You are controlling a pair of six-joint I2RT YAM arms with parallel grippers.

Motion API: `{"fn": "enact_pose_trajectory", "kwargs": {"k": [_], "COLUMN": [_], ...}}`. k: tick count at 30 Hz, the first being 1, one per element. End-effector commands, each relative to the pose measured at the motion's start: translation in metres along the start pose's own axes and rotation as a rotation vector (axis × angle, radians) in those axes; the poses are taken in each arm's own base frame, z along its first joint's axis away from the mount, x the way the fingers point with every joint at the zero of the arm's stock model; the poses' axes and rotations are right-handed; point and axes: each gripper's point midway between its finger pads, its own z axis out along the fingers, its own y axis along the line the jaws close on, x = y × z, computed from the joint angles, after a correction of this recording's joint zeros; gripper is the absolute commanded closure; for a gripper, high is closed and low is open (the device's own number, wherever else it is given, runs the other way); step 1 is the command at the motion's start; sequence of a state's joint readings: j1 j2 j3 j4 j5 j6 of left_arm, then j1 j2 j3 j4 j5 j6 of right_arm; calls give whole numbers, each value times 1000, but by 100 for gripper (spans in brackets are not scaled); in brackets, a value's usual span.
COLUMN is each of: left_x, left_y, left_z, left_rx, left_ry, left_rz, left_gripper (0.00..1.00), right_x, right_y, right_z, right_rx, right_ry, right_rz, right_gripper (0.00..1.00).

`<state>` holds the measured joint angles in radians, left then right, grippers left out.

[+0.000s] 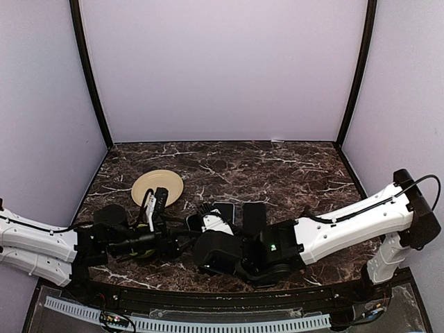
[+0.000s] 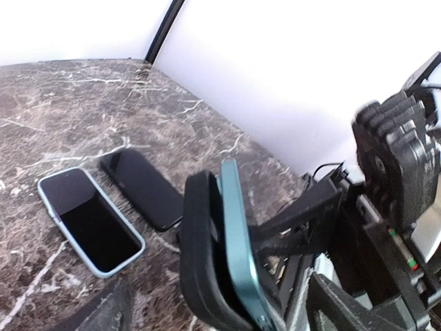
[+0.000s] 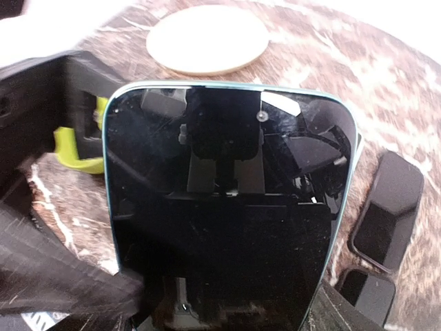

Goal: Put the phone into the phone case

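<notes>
The dark stone table (image 1: pixel 291 173) was the biggest thing there, and a round plate (image 1: pixel 157 187) sat on it. The two arms met just nearer to me than the plate and a bit to its right.

The right gripper (image 3: pixel 213 293) was pinching the phone (image 3: pixel 220 200) by its long sides and holding it up off the table. The left gripper (image 1: pixel 165 220), also on the near side of the plate, had its fingers spread wide and held nothing.

The black phone case (image 2: pixel 200 262) sat against the back of the phone. The phone's green edge stuck out of it, so I thought it was only partly in. I could not tell if any finger touched the case.

My biggest worry was that the case would pop off and fall, because only its tight fit seemed to hold it. Next, a hard push from the left gripper could make the smooth phone slip out of the pinch and hit the stone. A push on one corner might also lift another corner out.

The smallest worry was the blue-rimmed phone (image 2: pixel 89 221) and the black phone (image 2: pixel 141 187), lying flat to the right of the plate. Something falling could bump them.
</notes>
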<state>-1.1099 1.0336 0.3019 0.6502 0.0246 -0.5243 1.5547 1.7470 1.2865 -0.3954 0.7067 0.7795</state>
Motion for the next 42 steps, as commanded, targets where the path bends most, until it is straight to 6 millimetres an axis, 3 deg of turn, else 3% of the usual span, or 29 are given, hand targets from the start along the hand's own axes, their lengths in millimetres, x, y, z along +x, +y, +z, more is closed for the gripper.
{"fn": "enact_pose_trajectory", "kwargs": {"k": [1,4,9,13,17,20,24,25,26,29,34,36,39,42], "left_x": [-30,-28,-23,-23,-23,-22,-27,-28,-30,-30,-28,-28,-29,-36], "left_y": [-15,-20,-35,-49,-56,-61,-71,-76,-80,-89,-109,-115,-119,-125], "left_z": [-1,7,16,17,13,10,3,-1,-5,-16,-33,-34,-31,-31], "left_rx": [62,79,153,227,263,280,322,346,359,405,519,552,568,583], "left_ry": [-119,-82,-25,-14,-7,5,-3,-9,-12,-11,-8,-8,6,-12], "left_rz": [-30,-10,19,48,95,131,219,258,282,392,484,501,513,530], "left_gripper": [17,28,59,70,89,100,100,100,100,100,100,100,100,100], "right_x": [-46,-56,-62,-60,-61,-63,-57,-50,-48,-47,-76,-88,-93,-83], "right_y": [9,8,11,29,29,28,33,39,40,33,20,24,30,34], "right_z": [-26,-35,-39,-40,-45,-51,-58,-63,-69,-89,-121,-132,-134,-123], "right_rx": [-55,-71,-91,-178,-207,-256,-394,-461,-512,-647,-818,-876,-915,-918], "right_ry": [-188,-231,-252,-237,-242,-249,-204,-169,-145,-96,-236,-297,-310,-248], "right_rz": [35,35,2,-58,-89,-115,-168,-203,-234,-274,-255,-261,-287,-305], "right_gripper": [74,75,75,75,69,51,10,3,2,2,4,13,34,39]}}
